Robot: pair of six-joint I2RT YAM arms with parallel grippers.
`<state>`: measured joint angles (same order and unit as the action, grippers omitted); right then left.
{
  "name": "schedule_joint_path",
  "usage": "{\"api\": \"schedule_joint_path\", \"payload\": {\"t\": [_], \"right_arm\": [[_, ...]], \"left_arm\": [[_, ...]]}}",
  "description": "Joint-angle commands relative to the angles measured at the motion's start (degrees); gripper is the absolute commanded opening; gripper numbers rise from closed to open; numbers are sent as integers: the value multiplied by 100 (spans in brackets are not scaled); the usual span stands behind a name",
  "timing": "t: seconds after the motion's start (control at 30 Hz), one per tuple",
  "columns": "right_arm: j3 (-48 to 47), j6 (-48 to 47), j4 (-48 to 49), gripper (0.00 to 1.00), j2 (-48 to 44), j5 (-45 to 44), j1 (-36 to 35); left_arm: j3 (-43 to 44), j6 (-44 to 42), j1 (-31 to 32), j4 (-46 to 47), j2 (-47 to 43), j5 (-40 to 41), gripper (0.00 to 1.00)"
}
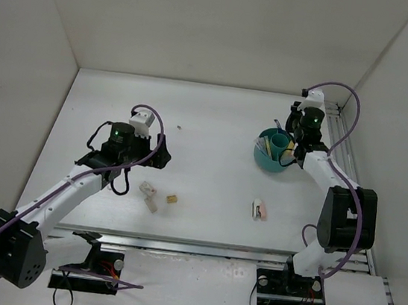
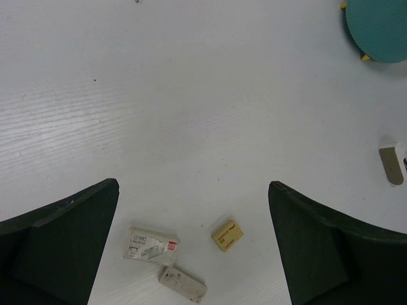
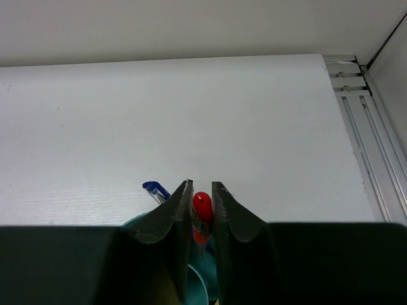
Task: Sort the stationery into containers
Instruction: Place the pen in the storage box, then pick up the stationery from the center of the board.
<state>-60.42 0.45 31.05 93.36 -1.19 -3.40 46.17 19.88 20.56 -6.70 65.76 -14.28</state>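
Observation:
The round teal cup (image 1: pixel 269 161) stands at the right and holds a blue pen (image 3: pixel 154 190) and some yellow items. My right gripper (image 1: pixel 294 145) is over its right rim, shut on a red pen (image 3: pixel 201 210) that stands upright between the jaws above the cup (image 3: pixel 198 283). My left gripper (image 1: pixel 160 154) is open and empty (image 2: pixel 193 190), above the table. Below it lie a white printed eraser (image 2: pixel 151 245), a grey-white eraser (image 2: pixel 182 283) and a small tan eraser (image 2: pixel 227 235). A white and pink eraser (image 1: pixel 259 209) lies in front of the cup.
White walls enclose the table on three sides. A metal rail (image 1: pixel 341 140) runs along the right edge, close to the right arm. In the left wrist view the cup (image 2: pixel 378 28) shows at top right and the white and pink eraser (image 2: pixel 392 164) at the right edge.

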Motion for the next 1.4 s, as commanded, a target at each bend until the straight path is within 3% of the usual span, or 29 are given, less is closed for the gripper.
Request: {"api": "schedule_joint_path", "payload": {"t": [0.0, 0.03, 0.13, 0.5, 0.57, 0.6, 1.07, 1.27, 1.37], "right_arm": [[-13, 175, 516, 18, -116, 75, 24], [-13, 140, 516, 26, -125, 267, 23], [4, 105, 464, 36, -160, 452, -3], [-136, -554, -160, 66, -748, 1147, -565], [-154, -677, -265, 93, -880, 1183, -662], [-154, -721, -396, 98, -1038, 1165, -697], [337, -819, -1698, 98, -2419, 699, -1777], [338, -607, -2207, 98, -1701, 541, -3305], [487, -642, -2042, 98, -1331, 909, -3904]], "left_arm": [[24, 86, -34, 116, -247, 119, 100], [15, 95, -34, 116, -265, 127, 100], [-21, 113, -34, 81, -326, 163, 100], [-231, 368, -34, -332, -783, 242, 100], [-258, 411, -34, -376, -880, 251, 100], [-293, 429, -34, -393, -906, 259, 100], [-943, 1079, -86, -692, -1390, 435, 100], [-1215, 1913, -315, -1147, -1487, 681, 100], [-1330, 2379, -430, -1667, -1706, 1014, 100]]}}
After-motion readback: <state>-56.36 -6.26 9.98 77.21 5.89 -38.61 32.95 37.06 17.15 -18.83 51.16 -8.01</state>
